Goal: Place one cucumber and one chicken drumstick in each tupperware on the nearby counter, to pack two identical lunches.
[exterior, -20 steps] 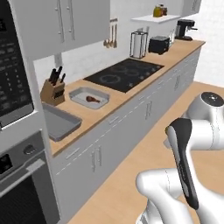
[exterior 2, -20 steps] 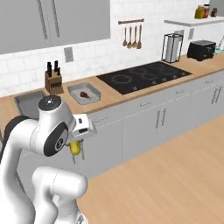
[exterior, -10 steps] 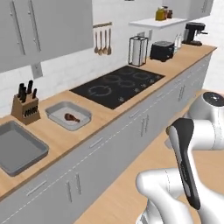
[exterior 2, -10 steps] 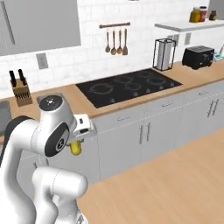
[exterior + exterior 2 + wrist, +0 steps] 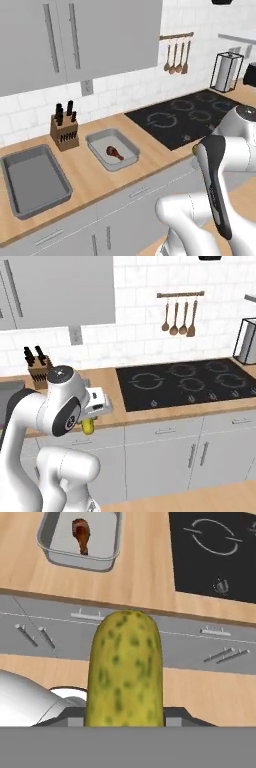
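- Hand view: gripper (image 5: 125,724) clamps the cucumber (image 5: 125,667), short of the counter (image 5: 145,567).
- Best lowered beside the drumstick (image 5: 81,533), inside that tupperware (image 5: 50,554), not across its rim.

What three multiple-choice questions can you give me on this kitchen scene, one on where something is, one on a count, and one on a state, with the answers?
1. Where does the chicken drumstick lie?
A. In the tray beside the knife block
B. On the stovetop
C. In the far left tray

2. How many utensils hang on the wall rail?
A. Two
B. Four
C. Six

3. What is the pincer doing?
A. Open and holding nothing
B. Shut on the drumstick
C. Shut on the cucumber

Answers: 1 A, the left base view shows the drumstick in that tray. 2 B, the right base view shows four on the rail. 3 C, the cucumber rises from the pincer in the hand view.
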Controlling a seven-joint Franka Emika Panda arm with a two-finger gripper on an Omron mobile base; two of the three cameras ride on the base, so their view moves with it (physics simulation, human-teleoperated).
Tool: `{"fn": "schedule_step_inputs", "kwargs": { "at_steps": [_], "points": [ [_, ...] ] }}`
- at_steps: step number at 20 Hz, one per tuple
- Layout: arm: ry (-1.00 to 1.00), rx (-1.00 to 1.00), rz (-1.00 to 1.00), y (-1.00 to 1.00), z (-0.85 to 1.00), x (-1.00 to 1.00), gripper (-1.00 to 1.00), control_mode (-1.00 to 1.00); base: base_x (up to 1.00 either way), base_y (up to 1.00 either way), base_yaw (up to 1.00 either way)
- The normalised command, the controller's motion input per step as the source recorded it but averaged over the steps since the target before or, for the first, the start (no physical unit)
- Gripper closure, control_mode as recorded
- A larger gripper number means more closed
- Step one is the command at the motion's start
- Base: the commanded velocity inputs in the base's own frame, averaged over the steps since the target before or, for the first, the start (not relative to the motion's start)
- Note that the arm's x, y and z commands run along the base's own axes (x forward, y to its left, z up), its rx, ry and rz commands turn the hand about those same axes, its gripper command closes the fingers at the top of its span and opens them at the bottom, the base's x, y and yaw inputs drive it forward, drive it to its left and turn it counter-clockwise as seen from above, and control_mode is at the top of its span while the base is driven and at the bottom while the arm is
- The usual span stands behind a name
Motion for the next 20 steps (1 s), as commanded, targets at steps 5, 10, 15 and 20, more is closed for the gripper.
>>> {"fn": "schedule_step_inputs", "kwargs": {
  "at_steps": [5, 10, 15, 20],
  "points": [
    [0.00, 0.00, 0.00, 0.00, 0.00, 0.00, 1.00, 1.00, 1.00, 0.10, 0.47],
    [-0.02, 0.00, 0.25, 0.87, -0.14, 1.00, 1.00, -1.00, 0.00, 0.00, 0.00],
    [0.01, -0.05, 0.06, 0.95, -0.30, 1.00, 1.00, -1.00, 0.00, 0.00, 0.00],
    [0.06, -0.04, 0.01, 0.45, -0.55, 1.00, 1.00, -1.00, 0.00, 0.00, 0.00]
  ]
}}
